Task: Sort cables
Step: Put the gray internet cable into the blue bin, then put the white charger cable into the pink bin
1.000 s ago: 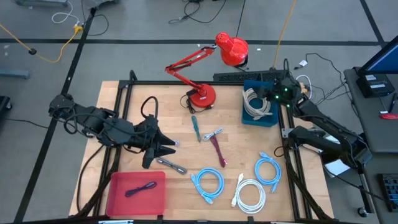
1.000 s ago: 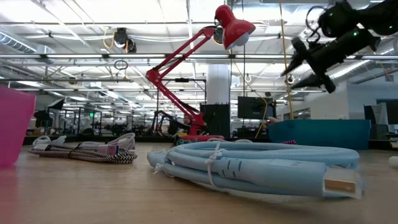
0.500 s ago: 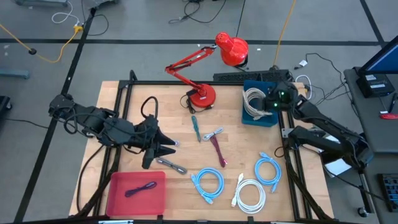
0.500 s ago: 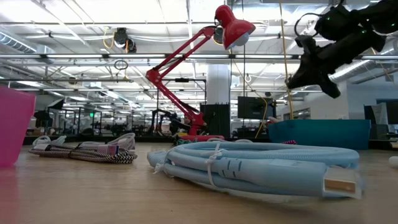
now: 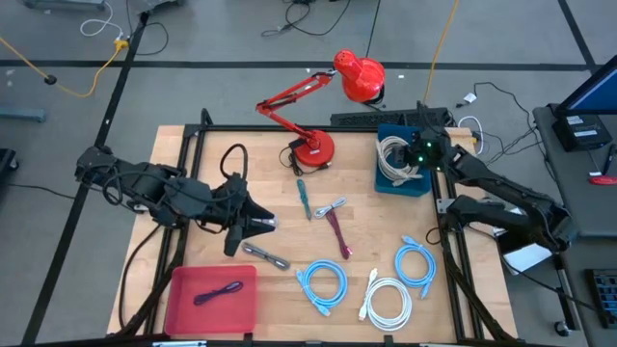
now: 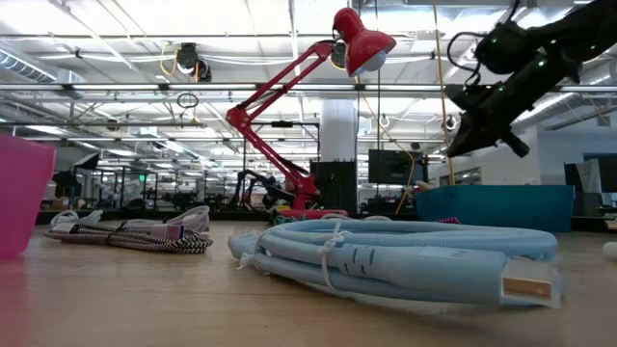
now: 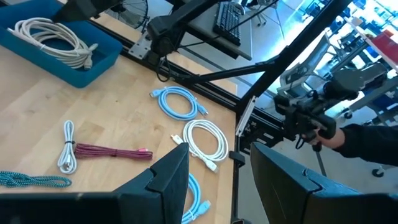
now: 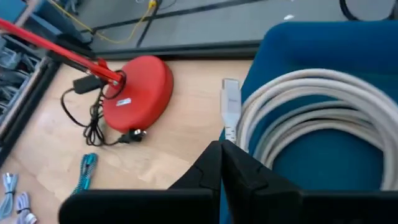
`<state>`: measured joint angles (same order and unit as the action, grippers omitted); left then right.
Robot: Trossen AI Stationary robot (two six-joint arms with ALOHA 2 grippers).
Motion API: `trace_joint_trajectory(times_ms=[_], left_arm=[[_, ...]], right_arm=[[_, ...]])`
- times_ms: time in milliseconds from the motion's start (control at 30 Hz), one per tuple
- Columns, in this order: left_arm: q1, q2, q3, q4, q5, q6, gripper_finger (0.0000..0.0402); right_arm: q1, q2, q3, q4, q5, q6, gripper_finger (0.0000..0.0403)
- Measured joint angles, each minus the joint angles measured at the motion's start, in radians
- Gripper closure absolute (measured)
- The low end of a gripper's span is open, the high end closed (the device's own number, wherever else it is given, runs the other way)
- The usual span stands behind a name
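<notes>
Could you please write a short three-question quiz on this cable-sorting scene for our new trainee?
1. True or false: the right gripper hangs over the blue bin with its fingers shut and nothing between them.
2. What lies in the pink tray at the table's front left? A) a coiled white cable B) a short dark purple cable C) a teal cable
3. Fill in: the blue bin holds a coiled ______ cable.

Key
1. True.
2. B.
3. Beige. Its connector end pokes over the bin's wall in the right wrist view.
</notes>
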<state>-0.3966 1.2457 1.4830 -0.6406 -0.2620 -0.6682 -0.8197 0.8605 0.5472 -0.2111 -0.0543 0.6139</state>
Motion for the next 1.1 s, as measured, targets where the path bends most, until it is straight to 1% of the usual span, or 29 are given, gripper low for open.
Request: trace_joint_trajectory(times_ms=[133,233,467,733,867,967,1100], left_arm=[[0.000,0.000,0.000,0.000,0.001,0.000,0.0227],[0.000,0.000,0.000,0.000,0.002,-0.004,0.0227],[-0.015,0.000,0.000,-0.018,0.003,-0.048,0.0227],[-0.044,0.000,0.000,-0.023,0.001,-0.096,0.0227],[-0.051,0.000,0.000,-0.023,-0.001,-0.114,0.0227],[-0.057,0.000,0.000,-0.023,-0.001,-0.121,0.0227],[-0.058,0.000,0.000,-0.022,-0.001,-0.127,0.0227]], right_arm=[[0.016,0.102,0.000,0.105,-0.026,0.011,0.0403],[0.024,0.165,0.000,0.138,-0.022,0.021,0.0403],[0.023,0.258,0.001,0.169,0.029,-0.001,0.0403],[0.023,0.360,0.002,0.186,0.059,-0.038,0.0403],[0.023,0.375,0.002,0.182,0.077,-0.046,0.0403],[0.025,0.370,0.002,0.176,0.105,-0.023,0.0403],[0.025,0.371,0.002,0.157,0.116,-0.010,0.0403]])
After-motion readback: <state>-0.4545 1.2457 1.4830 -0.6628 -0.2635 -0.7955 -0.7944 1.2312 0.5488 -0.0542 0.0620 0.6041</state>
